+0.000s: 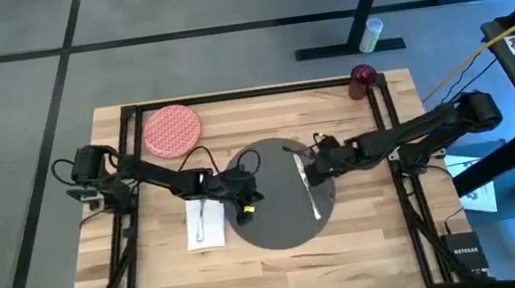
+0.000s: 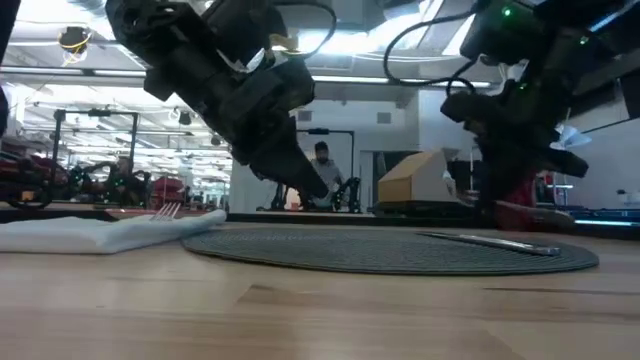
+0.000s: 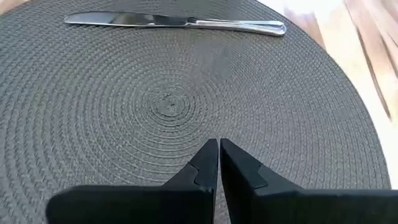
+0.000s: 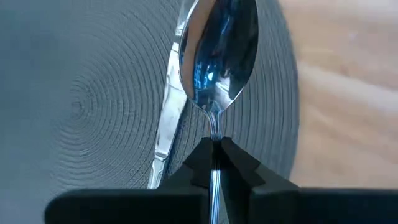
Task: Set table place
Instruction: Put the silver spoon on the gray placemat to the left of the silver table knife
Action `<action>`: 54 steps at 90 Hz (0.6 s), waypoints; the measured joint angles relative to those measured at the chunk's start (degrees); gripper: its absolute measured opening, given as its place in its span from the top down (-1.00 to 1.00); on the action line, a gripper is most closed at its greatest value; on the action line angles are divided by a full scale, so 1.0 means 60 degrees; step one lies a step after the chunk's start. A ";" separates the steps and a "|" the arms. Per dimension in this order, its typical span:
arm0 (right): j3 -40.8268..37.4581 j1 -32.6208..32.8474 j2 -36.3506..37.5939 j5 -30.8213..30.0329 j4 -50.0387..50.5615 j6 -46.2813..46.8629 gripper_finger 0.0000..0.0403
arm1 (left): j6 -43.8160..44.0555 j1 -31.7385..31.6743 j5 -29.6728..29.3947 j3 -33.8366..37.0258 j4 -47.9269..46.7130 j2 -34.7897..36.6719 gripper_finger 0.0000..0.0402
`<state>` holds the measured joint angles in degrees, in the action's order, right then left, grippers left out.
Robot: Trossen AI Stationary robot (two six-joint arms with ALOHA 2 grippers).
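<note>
One counter (image 1: 372, 239) of light wood with a black frame carries everything, and two dark arms reach in over it from opposite sides. One large dark grey round mat (image 1: 270, 195) lies near the middle of the counter. One red patterned plate (image 1: 172, 130) sits at the far left part of the counter, well apart from the mat. One white napkin (image 1: 205, 223) lies just beside the mat's left edge, with one silver fork (image 1: 203, 216) resting on it; the low view shows the fork's tines (image 2: 166, 210) lying on the folded cloth. One knife (image 1: 306, 180) lies flat on the right part of the mat, seen lengthwise in the left wrist view (image 3: 177, 22). One small dark red cup (image 1: 363, 79) stands at the far right corner of the counter.

The left end effector (image 1: 243, 204) hovers over the mat's left part, its fingers (image 3: 205, 165) clenched together with nothing between them. The right end effector (image 1: 318, 163) is over the mat's right part, above the knife, clamped on the handle of one spoon (image 4: 217, 53), whose bowl points forward; whether the spoon touches the mat is hard to tell.
</note>
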<state>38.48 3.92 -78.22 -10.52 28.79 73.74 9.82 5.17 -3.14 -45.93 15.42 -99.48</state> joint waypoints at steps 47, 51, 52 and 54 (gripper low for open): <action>0.0604 -0.0029 -0.1642 0.0765 0.0171 0.0664 1.00 | -0.0004 0.0015 0.0004 -0.0001 -0.0269 0.0000 1.00; 0.0604 -0.0029 -0.1653 0.0759 0.0171 0.0705 1.00 | -0.0004 0.0015 0.0003 0.0000 -0.0244 0.0000 1.00; 0.0604 -0.0029 -0.1653 0.0755 0.0176 0.0709 1.00 | -0.0004 0.0015 0.0001 0.0000 -0.0246 0.0000 1.00; 0.0604 -0.0029 -0.1653 0.0727 0.0182 0.0714 1.00 | -0.0004 0.0015 0.0004 0.0000 -0.0251 0.0000 1.00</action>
<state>42.11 3.75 -88.14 -6.16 29.89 78.03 9.80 5.26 -3.11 -45.93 13.91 -99.48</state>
